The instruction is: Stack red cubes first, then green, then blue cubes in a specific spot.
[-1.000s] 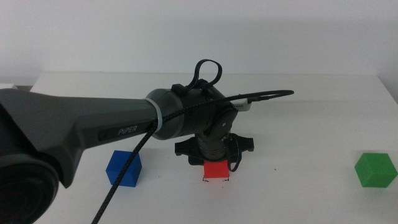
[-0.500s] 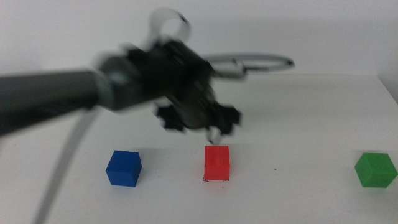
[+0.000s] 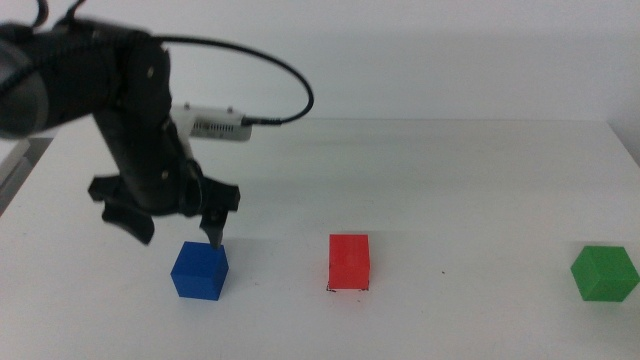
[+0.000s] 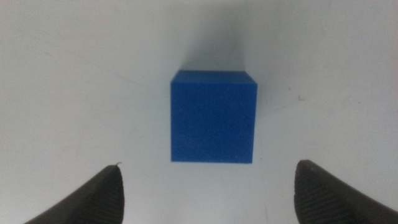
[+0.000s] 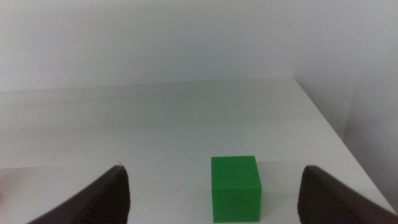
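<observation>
I'm hovering my left gripper (image 3: 180, 228), jaws spread wide and empty, right over the blue cube (image 3: 199, 271), lining up to straddle it. The red cube (image 3: 349, 262) is sitting mid-table as the base. My right gripper (image 5: 211, 193), also open, is facing the green cube (image 5: 236, 187).

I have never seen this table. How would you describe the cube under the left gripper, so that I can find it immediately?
Look at the white table in the middle view and follow the row of three cubes near its front edge. The blue cube is the leftmost one, directly below the open left gripper. Its neighbours are the red cube in the centre and the green cube far right.
</observation>
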`<control>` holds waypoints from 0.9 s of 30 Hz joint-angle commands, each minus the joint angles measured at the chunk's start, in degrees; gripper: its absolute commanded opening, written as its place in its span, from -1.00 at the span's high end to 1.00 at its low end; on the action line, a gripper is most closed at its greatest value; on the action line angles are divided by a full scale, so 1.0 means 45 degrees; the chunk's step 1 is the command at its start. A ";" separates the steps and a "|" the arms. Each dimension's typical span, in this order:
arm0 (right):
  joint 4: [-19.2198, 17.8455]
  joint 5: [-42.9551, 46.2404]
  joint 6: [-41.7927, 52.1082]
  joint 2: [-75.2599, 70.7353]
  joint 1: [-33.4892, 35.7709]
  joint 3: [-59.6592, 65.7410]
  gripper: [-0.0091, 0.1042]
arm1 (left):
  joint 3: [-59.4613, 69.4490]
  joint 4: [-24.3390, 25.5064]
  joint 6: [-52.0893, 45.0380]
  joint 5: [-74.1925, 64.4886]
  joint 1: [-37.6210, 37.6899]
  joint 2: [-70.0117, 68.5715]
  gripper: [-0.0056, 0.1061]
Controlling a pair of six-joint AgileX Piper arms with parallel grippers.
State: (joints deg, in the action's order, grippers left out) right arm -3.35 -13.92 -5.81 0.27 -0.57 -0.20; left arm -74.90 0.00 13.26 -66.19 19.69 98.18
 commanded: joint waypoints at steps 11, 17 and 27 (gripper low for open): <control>-0.0162 0.0141 0.0050 -0.0061 0.0032 0.0045 -0.80 | 0.2539 -0.0106 0.0149 0.4347 -0.0173 0.0368 -0.78; -0.0162 0.0141 0.0050 -0.0061 0.0032 0.0045 -0.80 | 0.2657 -0.0098 0.0107 0.4966 -0.0173 0.1183 -0.72; -0.0162 0.0141 0.0050 -0.0061 0.0032 0.0045 -0.80 | 0.2136 -0.0848 0.1309 0.4040 0.0225 0.0513 0.77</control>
State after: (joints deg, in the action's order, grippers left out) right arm -3.35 -13.92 -5.81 0.27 -0.57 -0.20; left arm -63.99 -2.29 17.19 -46.96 19.67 102.14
